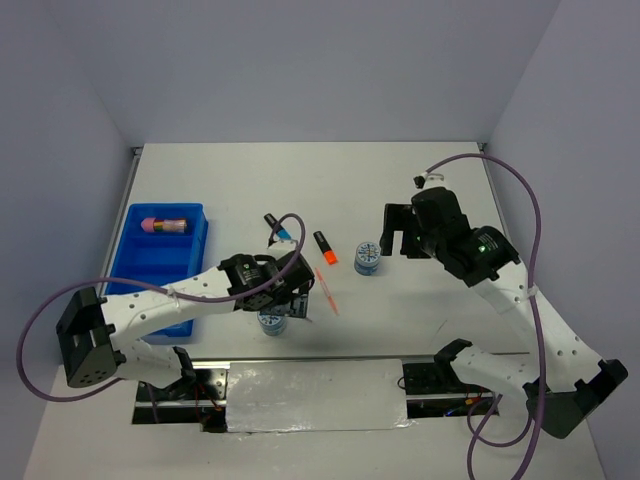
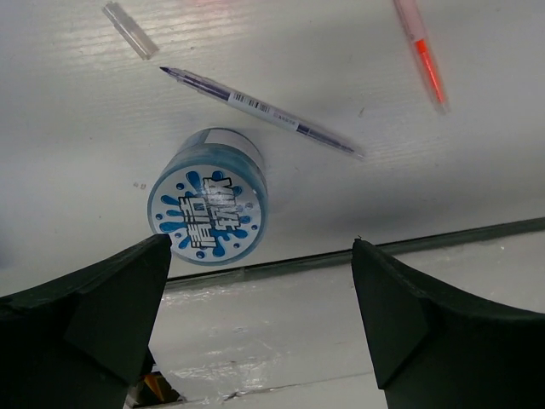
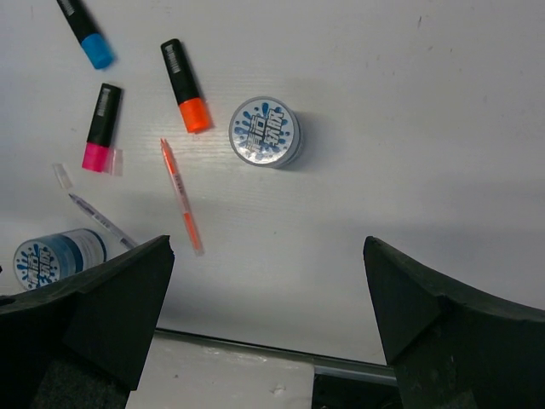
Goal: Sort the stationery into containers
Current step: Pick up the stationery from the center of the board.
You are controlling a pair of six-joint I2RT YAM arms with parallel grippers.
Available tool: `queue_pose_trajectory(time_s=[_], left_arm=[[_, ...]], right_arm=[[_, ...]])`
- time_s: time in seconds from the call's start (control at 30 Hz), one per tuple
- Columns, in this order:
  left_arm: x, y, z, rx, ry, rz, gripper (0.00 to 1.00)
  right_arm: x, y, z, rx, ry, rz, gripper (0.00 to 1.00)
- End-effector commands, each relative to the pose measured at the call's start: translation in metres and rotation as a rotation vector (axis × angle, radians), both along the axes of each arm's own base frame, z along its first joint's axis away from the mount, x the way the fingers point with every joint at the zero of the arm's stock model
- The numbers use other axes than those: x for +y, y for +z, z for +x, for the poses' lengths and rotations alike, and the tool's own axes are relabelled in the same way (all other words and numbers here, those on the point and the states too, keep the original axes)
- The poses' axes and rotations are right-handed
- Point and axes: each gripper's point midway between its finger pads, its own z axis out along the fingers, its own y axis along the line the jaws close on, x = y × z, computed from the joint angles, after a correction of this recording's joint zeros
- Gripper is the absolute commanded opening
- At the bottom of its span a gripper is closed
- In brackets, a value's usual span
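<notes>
Left jaws are wide open and hold nothing, hovering low over the near roll (image 2: 209, 213). That roll stands on end on the counter (image 1: 440, 180), close to its near edge. It sits off-centre in the gap, so this looks like lining up for a grab across its round side; a small shift is probably needed to centre it. A thin clear pen (image 2: 260, 111) lies just beside the roll on its far side and could get nudged on closing. A loose cap (image 2: 129, 30) lies farther off.

Right jaws are also wide open and empty, up over the other roll (image 3: 265, 132) and well apart from it. That reads as waiting or scouting, not grasping.

Orange highlighter (image 3: 185, 85), pink highlighter (image 3: 101, 128), blue highlighter (image 3: 85, 32) and orange pen (image 3: 181, 196) lie loose mid-counter, none sorted.

Tray (image 1: 150, 262) sits on the left side. Pink cylinder (image 1: 165, 225) lies in its far compartment; the near part is hidden under the left arm. Judgement: early in the task, most items not yet in the tray.
</notes>
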Motion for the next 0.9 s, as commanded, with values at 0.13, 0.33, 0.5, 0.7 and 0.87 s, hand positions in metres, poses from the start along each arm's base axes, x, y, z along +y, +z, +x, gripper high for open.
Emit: queue_pose_trajectory(time_s=[0.13, 0.33, 0.5, 0.7, 0.87], left_arm=[[0.006, -0.019, 0.007, -0.049, 0.082, 0.045, 0.99], [0.020, -0.034, 0.008, -0.055, 0.107, 0.103, 0.99], [0.026, -0.048, 0.013, -0.051, 0.120, 0.098, 0.99], [0.029, -0.064, 0.017, -0.040, 0.126, 0.088, 0.97], [0.026, -0.065, 0.018, -0.028, 0.125, 0.083, 0.48]], right_arm=[[0.007, 0.000, -0.012, 0.011, 0.068, 0.038, 1.00], [0.009, 0.001, -0.016, 0.018, 0.100, 0.034, 1.00], [0.015, 0.008, -0.016, 0.014, 0.131, 0.054, 1.00], [0.020, 0.012, -0.018, 0.011, 0.156, 0.068, 1.00], [0.018, 0.018, -0.018, 0.002, 0.157, 0.065, 1.00]])
